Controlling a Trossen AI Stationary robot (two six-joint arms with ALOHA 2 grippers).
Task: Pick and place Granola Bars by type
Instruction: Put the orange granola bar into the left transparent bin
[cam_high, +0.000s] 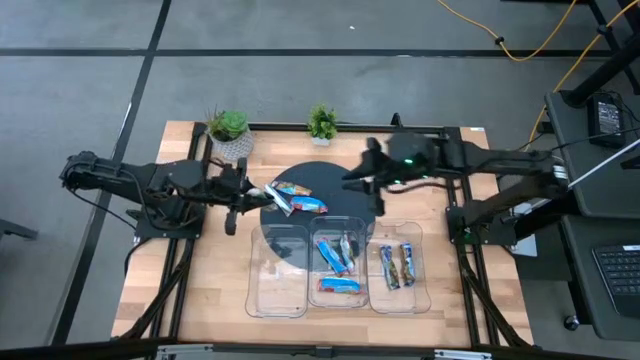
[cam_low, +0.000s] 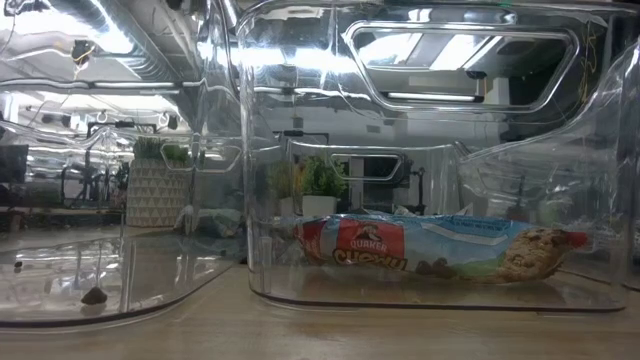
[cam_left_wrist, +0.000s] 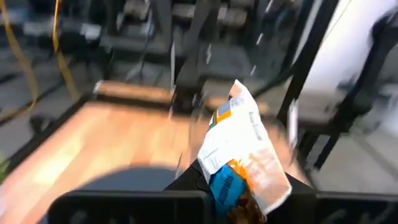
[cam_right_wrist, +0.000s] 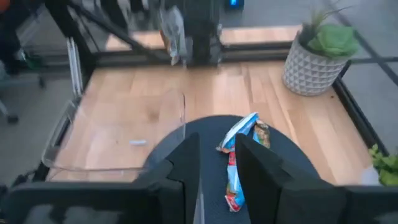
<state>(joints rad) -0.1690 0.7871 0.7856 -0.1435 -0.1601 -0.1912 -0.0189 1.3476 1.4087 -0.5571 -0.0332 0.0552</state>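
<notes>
In the low view a blue bar (cam_low: 430, 250) lies flat in the nearest clear tray (cam_low: 420, 150); from above, the middle tray (cam_high: 338, 262) and right tray (cam_high: 398, 265) hold more bars. Farther back, the left gripper (cam_high: 262, 196) – jaws clamped on a silvery bar (cam_left_wrist: 245, 155) – hangs over the dark mat (cam_high: 310, 215) on the table (cam_high: 200, 280). The right gripper (cam_high: 352, 180) (jaws parted, holding nothing) hovers to the right of two bars (cam_right_wrist: 239, 158).

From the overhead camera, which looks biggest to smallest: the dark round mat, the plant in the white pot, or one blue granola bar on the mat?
1. Dark round mat
2. Plant in the white pot
3. Blue granola bar
</notes>
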